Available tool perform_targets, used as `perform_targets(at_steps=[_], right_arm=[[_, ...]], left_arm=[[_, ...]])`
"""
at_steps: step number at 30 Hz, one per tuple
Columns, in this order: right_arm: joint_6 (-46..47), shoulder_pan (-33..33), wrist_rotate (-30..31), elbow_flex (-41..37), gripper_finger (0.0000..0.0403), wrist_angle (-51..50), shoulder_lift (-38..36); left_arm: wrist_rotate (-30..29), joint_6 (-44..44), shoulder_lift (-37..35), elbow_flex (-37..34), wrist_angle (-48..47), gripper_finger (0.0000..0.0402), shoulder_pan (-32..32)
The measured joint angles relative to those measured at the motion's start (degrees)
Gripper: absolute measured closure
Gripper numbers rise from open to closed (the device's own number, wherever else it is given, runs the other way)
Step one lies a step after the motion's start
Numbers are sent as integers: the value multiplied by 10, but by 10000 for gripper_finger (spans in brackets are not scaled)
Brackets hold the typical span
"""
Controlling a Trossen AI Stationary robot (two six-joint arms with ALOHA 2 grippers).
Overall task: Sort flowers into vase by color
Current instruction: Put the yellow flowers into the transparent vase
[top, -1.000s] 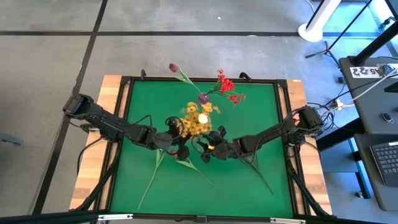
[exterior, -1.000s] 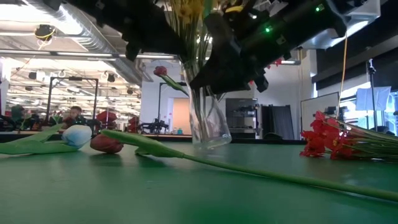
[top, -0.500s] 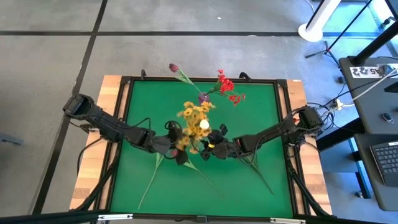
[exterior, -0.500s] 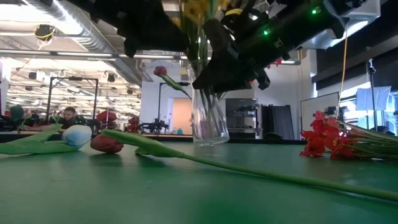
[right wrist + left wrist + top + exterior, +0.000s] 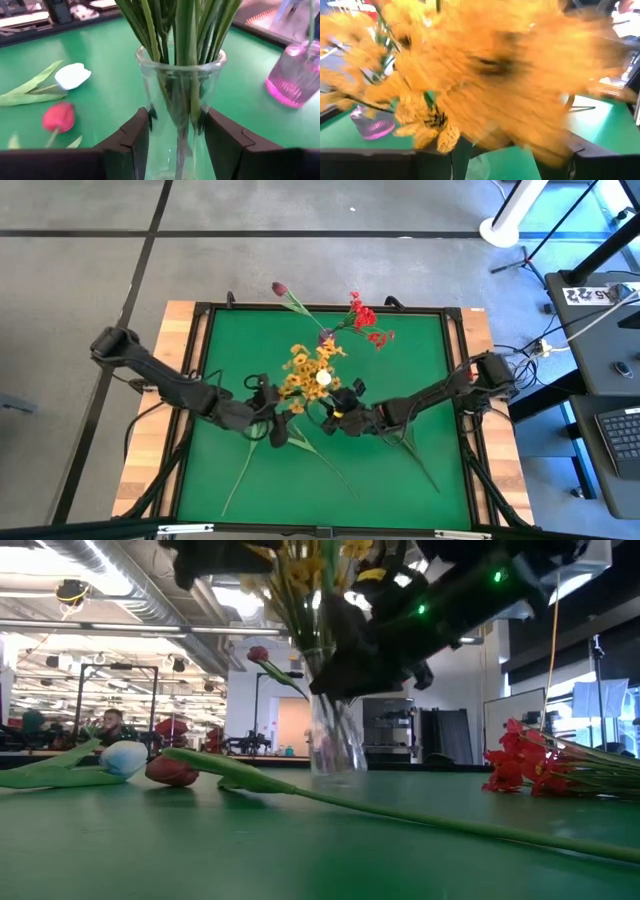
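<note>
A bunch of yellow flowers (image 5: pixel 310 370) stands with its green stems in a clear glass vase (image 5: pixel 180 100) at the middle of the green mat. My right gripper (image 5: pixel 177 135) is shut on that vase. My left gripper (image 5: pixel 275 420) hangs open just left of the vase, with blurred yellow blossoms (image 5: pixel 485 75) filling its wrist view. Red flowers (image 5: pixel 365 320) stand at the far side in a pink vase (image 5: pixel 327 337). A white bud (image 5: pixel 72 75) and a red tulip (image 5: pixel 59 117) lie flat on the mat. My right gripper pinches the clear vase just below its rim (image 5: pixel 150 115) between its two fingers, one on either side. The fingers come nearly level from the table's right side. The vase stands upright with its base (image 5: pixel 335 768) on the mat, the stems rising out of its mouth.
A maroon tulip (image 5: pixel 280 288) leans from the pink vase over the far edge. Long green stems and leaves (image 5: pixel 320 455) lie across the near half of the mat, and another stem (image 5: pixel 415 450) lies under the right arm. A raised black frame (image 5: pixel 200 380) borders the mat.
My left gripper has let go of the yellow bunch and drawn back up and toward the table's left and near edges. The yellow flowers stay in the vase, their heads now spread clear of the gripper. My right gripper keeps its hold on the vase.
</note>
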Motion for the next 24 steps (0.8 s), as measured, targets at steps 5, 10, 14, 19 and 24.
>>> perform_targets(at_steps=[5, 10, 14, 19, 24], right_arm=[[0, 1, 17, 3, 250, 15, 24], [7, 19, 23, 2, 250, 6, 25], [-1, 39, 28, 1, 250, -2, 25], [14, 59, 27, 1, 248, -25, 25], [14, 68, -6, 0, 193, -28, 26]], left_arm=[[-51, 0, -12, 0, -17, 226, -34], [-87, -11, -12, 0, -34, 226, -61], [-112, -33, -12, 0, -56, 226, -76], [-120, -61, -12, 0, -81, 227, -87], [-121, -76, -12, 0, -90, 227, -87]])
